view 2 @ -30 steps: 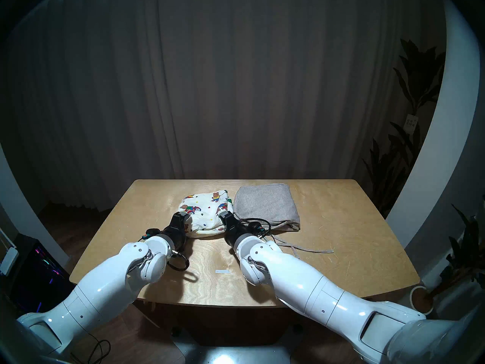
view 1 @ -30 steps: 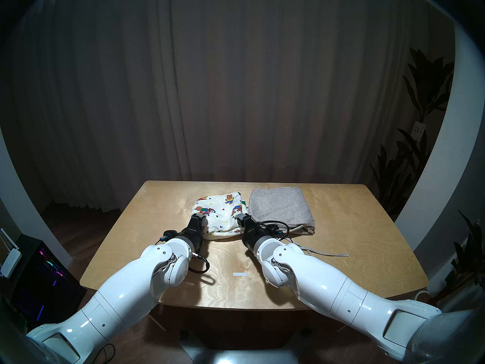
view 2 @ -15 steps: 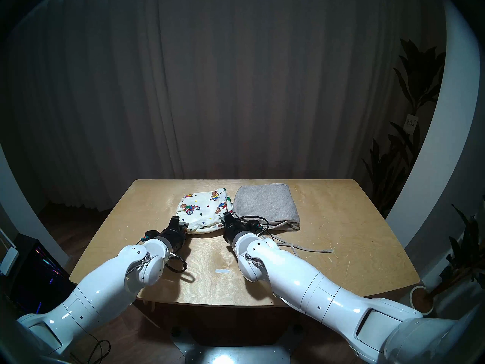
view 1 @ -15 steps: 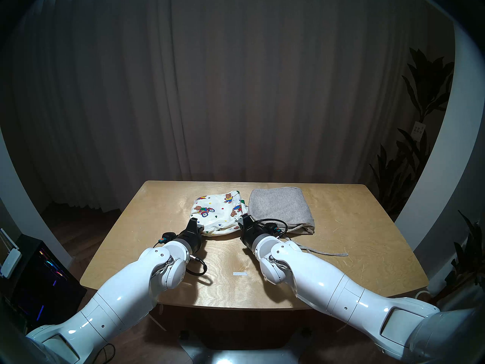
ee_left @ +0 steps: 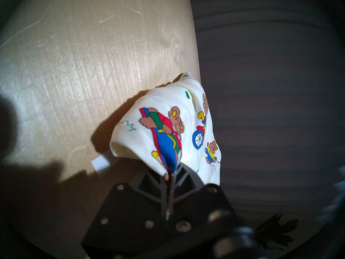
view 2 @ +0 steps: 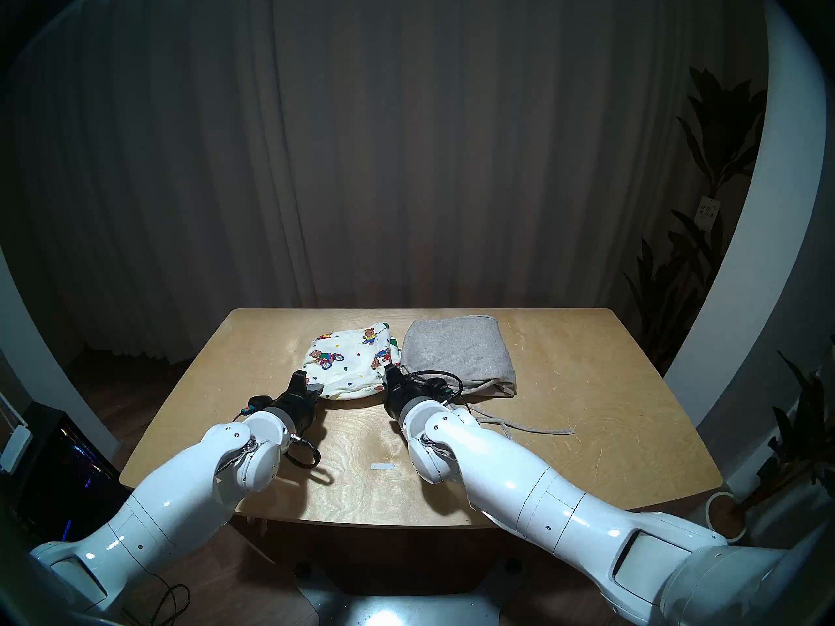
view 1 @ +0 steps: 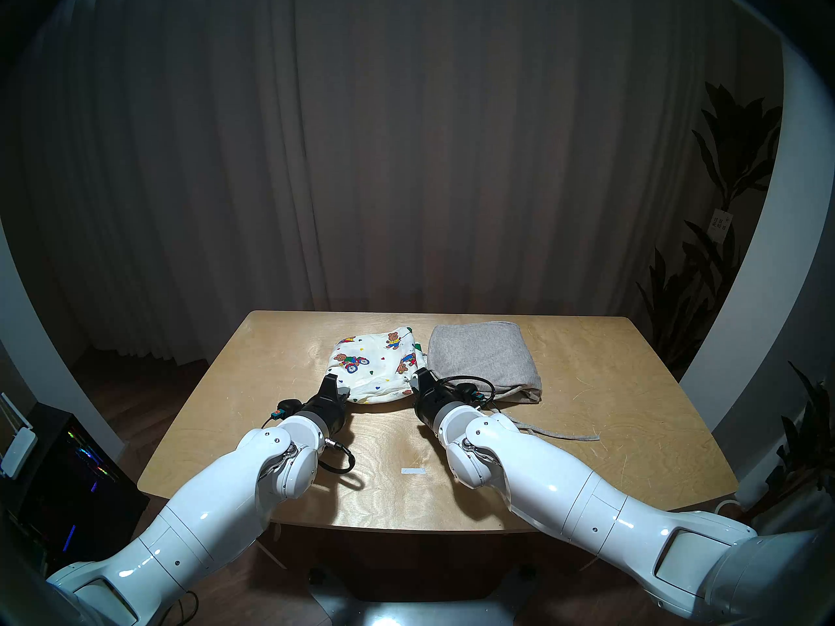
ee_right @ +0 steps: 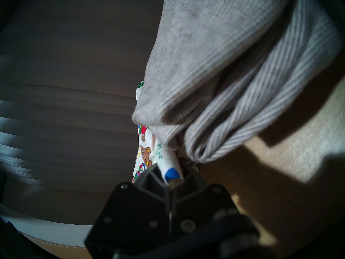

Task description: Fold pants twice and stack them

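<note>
The cream teddy-bear shorts (view 1: 377,367) lie folded on the wooden table (view 1: 271,385), beside the folded grey knit shorts (view 1: 481,356) to their right. My left gripper (view 1: 340,391) is shut on the near left corner of the bear shorts (ee_left: 168,126), jaws pinched together on the cloth. My right gripper (view 1: 413,379) is shut on their near right corner (ee_right: 172,170), right against the grey shorts' ribbed edge (ee_right: 233,112). Both pairs show in the right head view too: the bear shorts (view 2: 352,363) and the grey shorts (view 2: 456,352).
The grey drawstring (view 1: 565,434) trails on the table to the right of my right arm. A small white tape mark (view 1: 413,471) sits near the front middle. A plant (view 1: 714,250) stands at the right, a computer case (view 1: 68,476) at the left.
Both grippers closed on the near edge of the bear shorts, staying almost in place. The grey shorts have not moved.
</note>
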